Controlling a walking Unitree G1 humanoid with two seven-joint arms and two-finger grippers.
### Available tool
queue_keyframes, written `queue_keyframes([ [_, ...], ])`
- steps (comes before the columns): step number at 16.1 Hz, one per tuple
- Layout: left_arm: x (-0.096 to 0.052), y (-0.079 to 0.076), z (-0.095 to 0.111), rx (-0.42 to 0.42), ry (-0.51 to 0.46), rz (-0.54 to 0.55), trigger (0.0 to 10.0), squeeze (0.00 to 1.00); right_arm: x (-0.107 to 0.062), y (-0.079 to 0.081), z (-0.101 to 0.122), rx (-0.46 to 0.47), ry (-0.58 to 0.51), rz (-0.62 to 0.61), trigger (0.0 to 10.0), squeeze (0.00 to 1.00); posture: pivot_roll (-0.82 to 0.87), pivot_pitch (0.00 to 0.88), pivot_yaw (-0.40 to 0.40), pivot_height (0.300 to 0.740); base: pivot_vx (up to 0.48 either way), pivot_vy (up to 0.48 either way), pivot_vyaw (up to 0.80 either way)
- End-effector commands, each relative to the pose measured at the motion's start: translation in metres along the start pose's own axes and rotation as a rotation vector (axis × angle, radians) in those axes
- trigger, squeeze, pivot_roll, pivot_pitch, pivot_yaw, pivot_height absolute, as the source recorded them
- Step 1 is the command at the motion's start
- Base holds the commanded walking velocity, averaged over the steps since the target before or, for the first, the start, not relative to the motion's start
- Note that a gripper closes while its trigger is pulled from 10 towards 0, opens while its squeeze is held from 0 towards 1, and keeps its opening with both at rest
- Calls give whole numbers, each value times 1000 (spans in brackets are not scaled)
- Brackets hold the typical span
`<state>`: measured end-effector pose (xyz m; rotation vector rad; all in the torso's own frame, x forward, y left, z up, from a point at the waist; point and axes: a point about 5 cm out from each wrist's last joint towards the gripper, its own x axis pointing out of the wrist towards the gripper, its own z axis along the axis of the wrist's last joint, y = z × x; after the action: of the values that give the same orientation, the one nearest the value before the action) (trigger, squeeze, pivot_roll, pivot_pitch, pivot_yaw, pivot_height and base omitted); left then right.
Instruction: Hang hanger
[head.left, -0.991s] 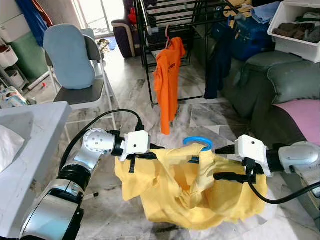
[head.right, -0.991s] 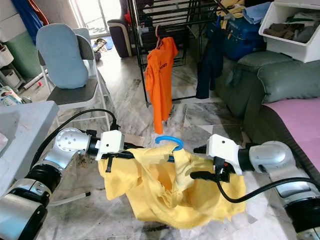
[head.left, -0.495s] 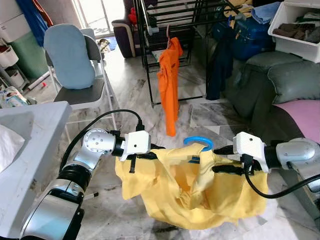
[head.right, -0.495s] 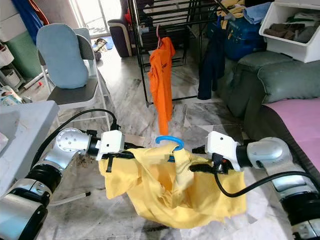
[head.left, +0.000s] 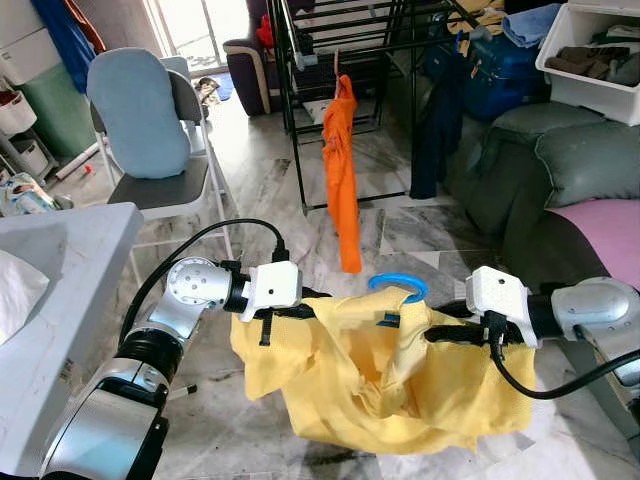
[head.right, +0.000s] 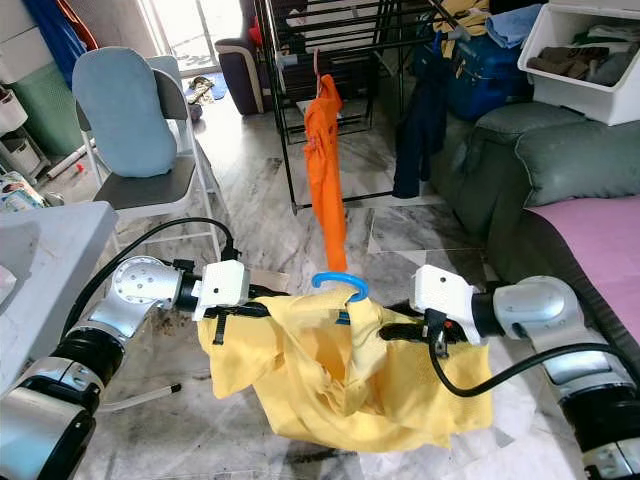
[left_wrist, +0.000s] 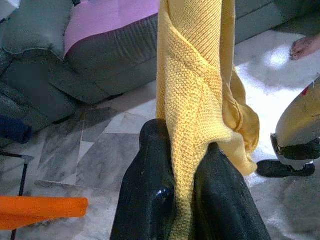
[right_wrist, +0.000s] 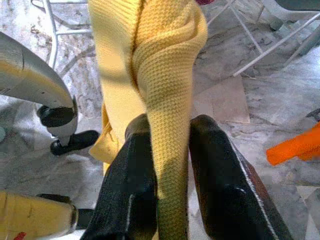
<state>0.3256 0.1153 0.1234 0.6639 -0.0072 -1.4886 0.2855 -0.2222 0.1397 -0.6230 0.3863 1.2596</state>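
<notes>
Blue hanger (head.left: 396, 284) inside yellow shirt (head.left: 380, 375), lower centre; left gripper (head.left: 290, 312) and right gripper (head.left: 447, 336) each pinch fabric, holding it up bunched for black drying rack (head.left: 340, 40), top centre.

Daylight floods in from the glass door (head.left: 190, 25) at my eleven o'clock, blown out white, with glare across the marble floor (head.left: 255, 160). My head views are sharp. In my wrist views, my black fingers (left_wrist: 150, 200) blur softly close up.
</notes>
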Motion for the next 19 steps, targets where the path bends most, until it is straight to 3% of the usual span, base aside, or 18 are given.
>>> queue_keyframes([
  [1,-3,9,8,40,-23,42,0,0,5,5,0,5,-4,42,0,0,-236,0,97,740,0,0,0],
  [7,-3,10,7,45,-20,60,0,0,7,4,-3,15,-8,25,0,0,-235,0,97,740,0,0,0],
  [11,-4,4,1,101,29,71,0,0,12,7,-12,6,46,-13,0,0,-232,0,97,740,0,0,0],
  [12,-5,4,-2,121,60,83,8196,129,12,4,-16,-4,73,-48,0,0,-232,0,97,740,0,0,0],
  [13,-6,5,-4,99,72,101,10000,847,12,3,-16,-3,75,-67,0,0,-229,0,93,740,0,0,0],
  [14,-7,10,-5,90,80,160,10000,1000,13,-2,-16,-4,77,-115,0,0,-229,0,94,740,0,0,0],
  [17,-8,7,-5,88,50,198,10000,1000,17,-11,-22,-5,134,-242,0,0,-227,0,97,740,0,0,0],
  [19,-14,-1,-10,24,-15,231,10000,1000,24,-8,-24,31,130,-295,0,0,-236,0,111,740,0,0,0],
])
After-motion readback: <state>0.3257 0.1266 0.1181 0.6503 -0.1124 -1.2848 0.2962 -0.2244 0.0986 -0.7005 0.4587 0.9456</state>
